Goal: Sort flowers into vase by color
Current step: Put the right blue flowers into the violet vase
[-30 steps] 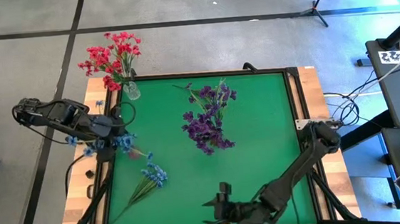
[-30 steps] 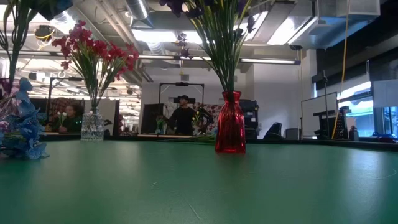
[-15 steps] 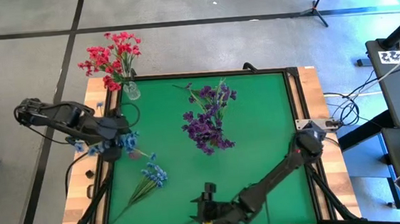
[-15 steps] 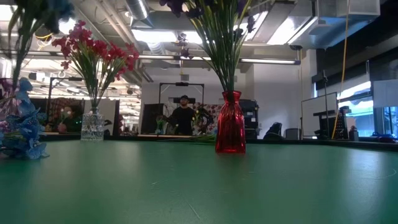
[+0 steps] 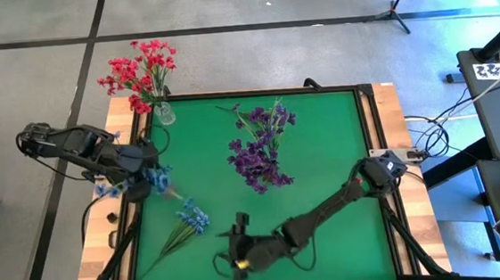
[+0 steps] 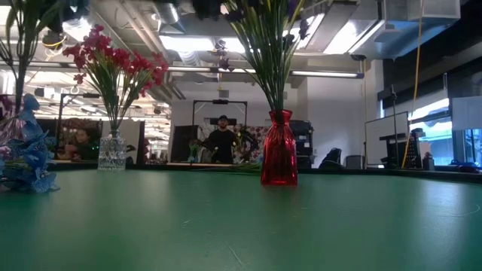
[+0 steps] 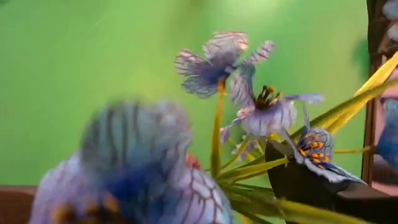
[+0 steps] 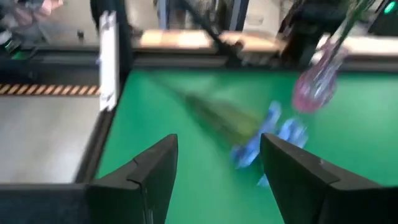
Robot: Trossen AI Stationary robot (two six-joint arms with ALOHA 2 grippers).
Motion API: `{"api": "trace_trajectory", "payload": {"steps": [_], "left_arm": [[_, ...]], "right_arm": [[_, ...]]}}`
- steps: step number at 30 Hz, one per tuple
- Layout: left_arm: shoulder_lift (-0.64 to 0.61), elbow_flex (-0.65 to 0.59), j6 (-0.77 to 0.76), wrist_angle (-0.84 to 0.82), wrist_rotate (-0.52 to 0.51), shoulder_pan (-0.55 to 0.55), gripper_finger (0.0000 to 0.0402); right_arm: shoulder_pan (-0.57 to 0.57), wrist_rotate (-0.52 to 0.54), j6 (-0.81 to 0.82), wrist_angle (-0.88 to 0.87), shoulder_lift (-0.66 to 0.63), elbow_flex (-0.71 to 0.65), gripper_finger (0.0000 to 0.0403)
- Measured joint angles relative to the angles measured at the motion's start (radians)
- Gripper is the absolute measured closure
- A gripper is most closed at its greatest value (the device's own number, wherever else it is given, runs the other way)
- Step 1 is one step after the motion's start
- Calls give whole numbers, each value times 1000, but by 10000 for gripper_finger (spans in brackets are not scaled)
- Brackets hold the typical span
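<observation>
Blue flowers [image 5: 192, 220] are seen lying on the green table [image 5: 322, 152], near its left front edge. They are faced by the right gripper [image 5: 237, 248], jaws spread and empty. The thin stems could be missed if the jaws are closed too high; the left gripper [image 5: 138, 171], also spread, is kept by the blue bunch [image 5: 155, 179] at the left edge.

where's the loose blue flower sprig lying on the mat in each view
High view: blue sprig lies flat on the green mat, near-left part.
Low view: its blue blossoms lie on the mat at the left edge.
Left wrist view: cannot tell; the blue blossoms there are close to that arm.
Right wrist view: blurred, beyond the open right gripper, sprig at.
Shared landmark: the green mat.
</observation>
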Motion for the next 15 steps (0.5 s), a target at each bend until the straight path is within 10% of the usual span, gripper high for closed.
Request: {"api": "trace_trajectory", "payload": {"steps": [15], "left_arm": [[-24, -3, -113, -92, 62, 0, 168]], "right_arm": [[-97, -183, -51, 131, 57, 0, 173]]}}
